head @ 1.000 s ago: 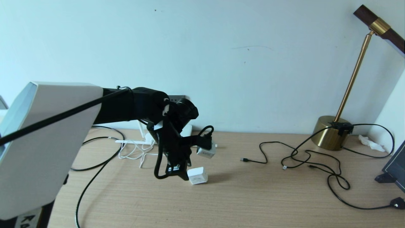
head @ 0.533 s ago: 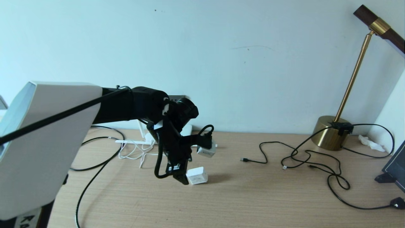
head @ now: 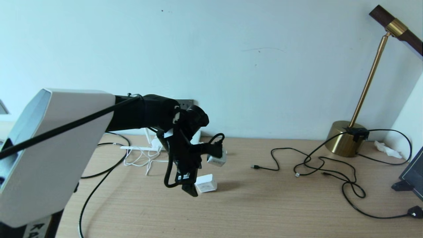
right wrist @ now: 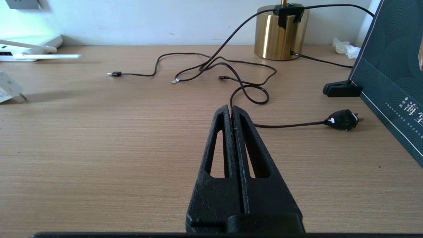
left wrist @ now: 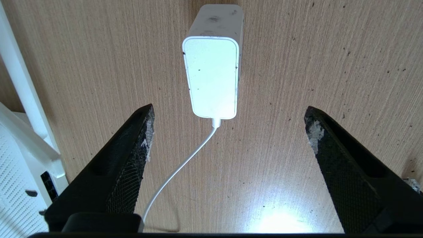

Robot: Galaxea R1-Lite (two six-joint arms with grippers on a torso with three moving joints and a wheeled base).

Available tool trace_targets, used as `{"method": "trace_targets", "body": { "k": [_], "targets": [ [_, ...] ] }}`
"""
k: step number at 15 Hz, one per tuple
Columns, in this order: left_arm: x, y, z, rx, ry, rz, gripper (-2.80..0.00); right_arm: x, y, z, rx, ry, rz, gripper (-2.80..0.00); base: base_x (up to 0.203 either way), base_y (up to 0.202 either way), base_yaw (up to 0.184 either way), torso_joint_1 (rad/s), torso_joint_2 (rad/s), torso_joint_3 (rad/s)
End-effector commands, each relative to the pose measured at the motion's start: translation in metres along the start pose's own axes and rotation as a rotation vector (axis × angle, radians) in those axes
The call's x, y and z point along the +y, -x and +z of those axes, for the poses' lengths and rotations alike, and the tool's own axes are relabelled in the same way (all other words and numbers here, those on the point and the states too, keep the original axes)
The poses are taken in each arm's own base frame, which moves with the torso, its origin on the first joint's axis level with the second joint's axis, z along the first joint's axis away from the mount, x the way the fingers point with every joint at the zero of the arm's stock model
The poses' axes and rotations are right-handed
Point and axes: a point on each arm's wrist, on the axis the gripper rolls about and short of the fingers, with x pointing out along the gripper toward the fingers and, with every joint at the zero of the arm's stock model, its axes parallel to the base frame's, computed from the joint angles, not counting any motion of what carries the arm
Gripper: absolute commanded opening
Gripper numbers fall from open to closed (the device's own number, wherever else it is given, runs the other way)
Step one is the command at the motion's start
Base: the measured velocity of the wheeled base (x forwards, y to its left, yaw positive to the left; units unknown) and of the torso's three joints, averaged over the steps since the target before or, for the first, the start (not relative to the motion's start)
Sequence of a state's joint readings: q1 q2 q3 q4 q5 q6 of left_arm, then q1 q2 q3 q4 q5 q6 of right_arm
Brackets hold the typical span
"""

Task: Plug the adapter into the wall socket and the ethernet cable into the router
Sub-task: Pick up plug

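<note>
The white adapter [head: 205, 184] lies on the wooden table with its thin white cord trailing toward the router. My left gripper [head: 192, 189] points down just left of it, open and holding nothing. In the left wrist view the adapter [left wrist: 213, 79] lies just beyond the tips of the left gripper [left wrist: 229, 115], touching neither finger. The router [head: 195, 135] sits at the wall behind the arm, and the dark wall socket [head: 184, 102] above it is partly hidden. The thick black ethernet cable [head: 96, 190] runs along the table's left; its plug end is hidden. My right gripper [right wrist: 232, 110] is shut on nothing.
Thin black cables [head: 317, 165] sprawl over the right half of the table, ending in a black plug [head: 414, 212]. A brass lamp base [head: 345, 137] stands at the back right, beside a dark box [head: 413, 175]. A router antenna [head: 138, 147] lies flat among white cord loops.
The left gripper's jaws have spread wide apart, and the arm has sunk a little and shifted slightly right. The adapter has stayed on the table.
</note>
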State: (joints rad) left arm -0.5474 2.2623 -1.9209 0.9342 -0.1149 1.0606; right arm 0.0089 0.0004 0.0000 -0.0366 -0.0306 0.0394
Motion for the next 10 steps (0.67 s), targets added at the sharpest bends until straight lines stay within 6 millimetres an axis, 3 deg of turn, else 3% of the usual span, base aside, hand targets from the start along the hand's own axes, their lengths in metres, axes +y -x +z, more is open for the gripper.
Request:
{"method": "trace_targets", "body": {
  "k": [1, 10],
  "targets": [
    [0.0005, -0.0079, -0.0006, 0.008, -0.003, -0.019, 0.0, -0.0001, -0.0007, -0.003, 0.01, 0.0, 0.0, -2.8, 0.0, 0.0, 0.0, 0.0, 0.0, 0.0],
    [0.0015, -0.0146, -0.0002, 0.012, -0.004, -0.024, 0.0, -0.0001, -0.0007, -0.003, 0.01, 0.0, 0.0, -2.8, 0.0, 0.0, 0.0, 0.0, 0.0, 0.0]
  ]
}}
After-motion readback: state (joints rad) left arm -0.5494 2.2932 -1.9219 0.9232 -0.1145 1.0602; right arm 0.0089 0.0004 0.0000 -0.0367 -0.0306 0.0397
